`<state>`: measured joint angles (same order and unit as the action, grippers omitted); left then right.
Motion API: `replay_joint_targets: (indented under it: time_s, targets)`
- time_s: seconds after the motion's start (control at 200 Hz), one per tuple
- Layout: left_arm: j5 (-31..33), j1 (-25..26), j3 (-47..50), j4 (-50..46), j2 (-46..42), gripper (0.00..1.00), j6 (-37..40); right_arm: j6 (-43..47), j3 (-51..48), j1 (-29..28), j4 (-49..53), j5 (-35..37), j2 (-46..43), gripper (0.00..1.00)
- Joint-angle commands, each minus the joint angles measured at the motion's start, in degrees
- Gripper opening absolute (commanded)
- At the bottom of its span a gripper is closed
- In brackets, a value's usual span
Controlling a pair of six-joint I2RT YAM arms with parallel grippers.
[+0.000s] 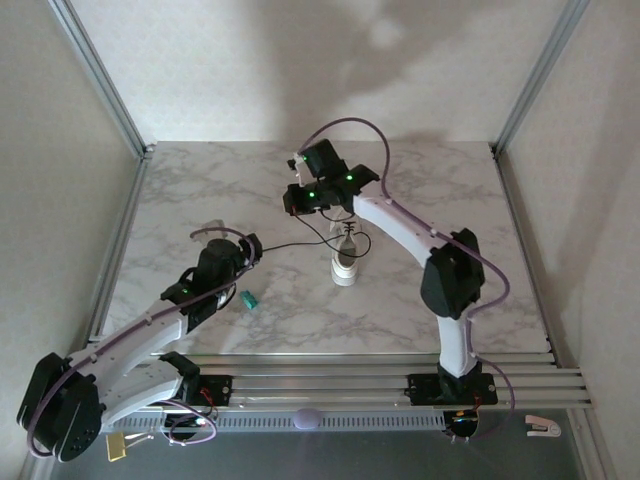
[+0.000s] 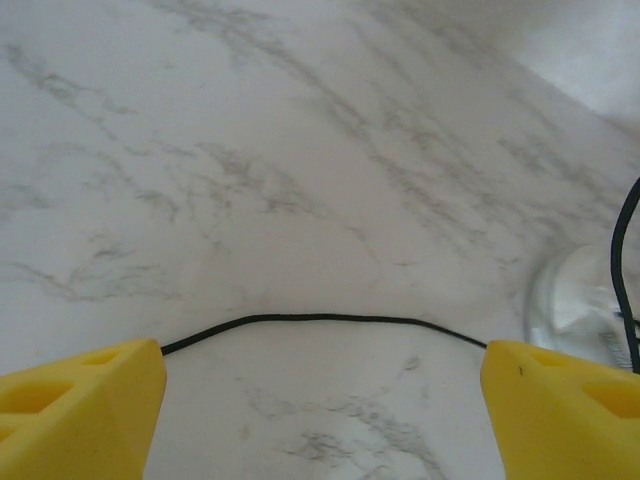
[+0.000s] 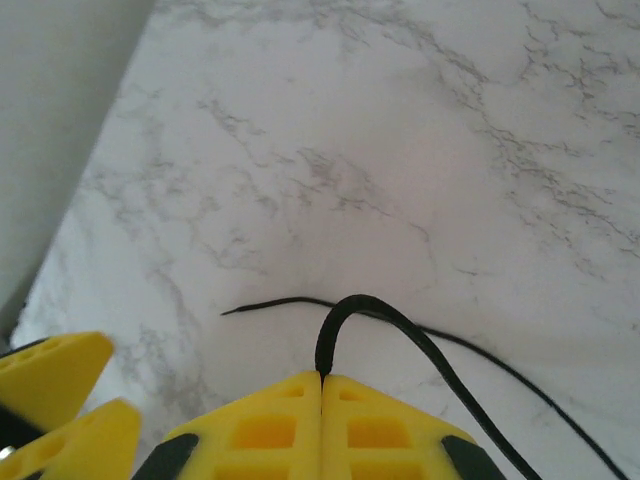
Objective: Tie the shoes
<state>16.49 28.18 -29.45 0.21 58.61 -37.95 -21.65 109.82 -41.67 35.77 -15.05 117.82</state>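
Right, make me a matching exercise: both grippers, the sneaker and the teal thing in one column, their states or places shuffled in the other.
Column one
1. left gripper
2. right gripper
3. white sneaker
4. teal object

Column two
A. shut on a black lace
B. lying beside the left arm
C. open, over the marble table
D. near the table's middle

Pairs: 1-C, 2-A, 3-D, 4-B

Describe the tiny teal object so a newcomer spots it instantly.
On the marble table, find the left arm extending from the near-left corner. Between it and the white sneaker lies the teal object, far smaller than the shoe and brightly coloured.
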Motion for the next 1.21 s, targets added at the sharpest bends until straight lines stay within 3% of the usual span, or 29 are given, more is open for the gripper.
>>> replay_joint_targets:
  time_s: [0.0,0.375,0.561,0.696,0.926,1.201]
  targets:
    - [2.3,-1.3,-1.8,-4.2,1.9,0.82,-2.6,1.1,5.8,-0.3,4.5,3.1,5.2,0.0]
    - [0.2,-4.1,-2.6,-6.5,3.9,0.82,-3.3,2.3,22.7,-0.3,12.8,11.9,21.5,0.0]
    - [-0.3,-6.3,-2.6,-8.3,3.6,0.82,-5.2,3.7,28.6,-0.4,16.0,13.2,23.8,0.31]
    - [-4.6,-10.6,-1.4,-7.7,1.5,0.82,-6.0,7.0,21.8,-0.9,11.4,15.8,17.4,0.49]
    - [-16.9,-20.7,1.8,-3.6,-1.6,0.81,-7.4,26.0,6.3,-8.1,-0.4,7.4,11.0,0.5]
    - [-23.9,-28.3,5.6,-1.2,-7.5,0.8,-10.3,32.1,24.5,-11.0,9.9,2.4,24.8,0.62]
